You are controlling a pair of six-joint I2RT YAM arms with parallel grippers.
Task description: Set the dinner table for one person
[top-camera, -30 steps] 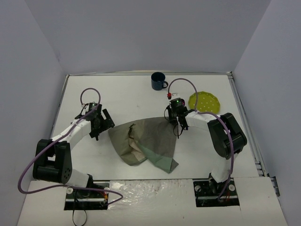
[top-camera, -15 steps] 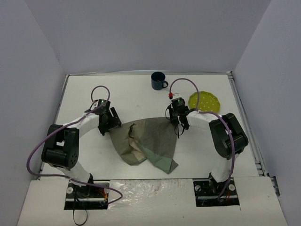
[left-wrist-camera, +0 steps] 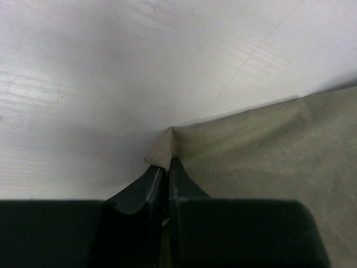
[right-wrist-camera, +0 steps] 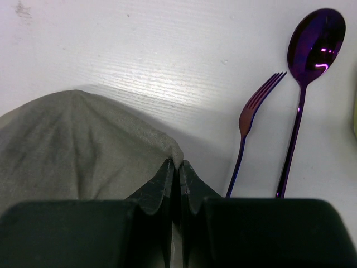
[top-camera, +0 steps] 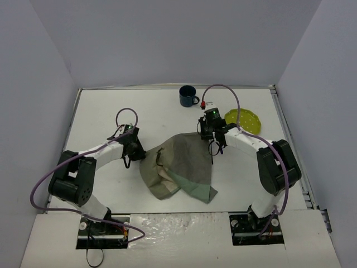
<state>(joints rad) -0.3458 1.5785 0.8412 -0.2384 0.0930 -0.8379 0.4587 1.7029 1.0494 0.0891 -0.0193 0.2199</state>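
White tabletop [top-camera: 106, 111], walled on three sides. Crumpled placemat [top-camera: 181, 164] lies mid-tabletop, betw. both arms. Left claw [left-wrist-camera: 165, 167] is pressed together, pinching the mat's left corner. Right claw [right-wrist-camera: 178, 166] likewise pinches the far-right corner. Pinched edge runs approx. left-right, so spreading likely needs an outward pull. Fork [right-wrist-camera: 246, 124] and spoon [right-wrist-camera: 315, 42] lie just beside right claw. Mug [top-camera: 187, 96]: contents not visible. Plate [top-camera: 245, 120]: nothing seen on it.

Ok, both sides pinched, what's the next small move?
Probably lift both sides slightly and draw them apart. The left fingers and right fingers are each shut on the placemat edge, and it lies crumpled and folded on the table, so tension should flatten it.
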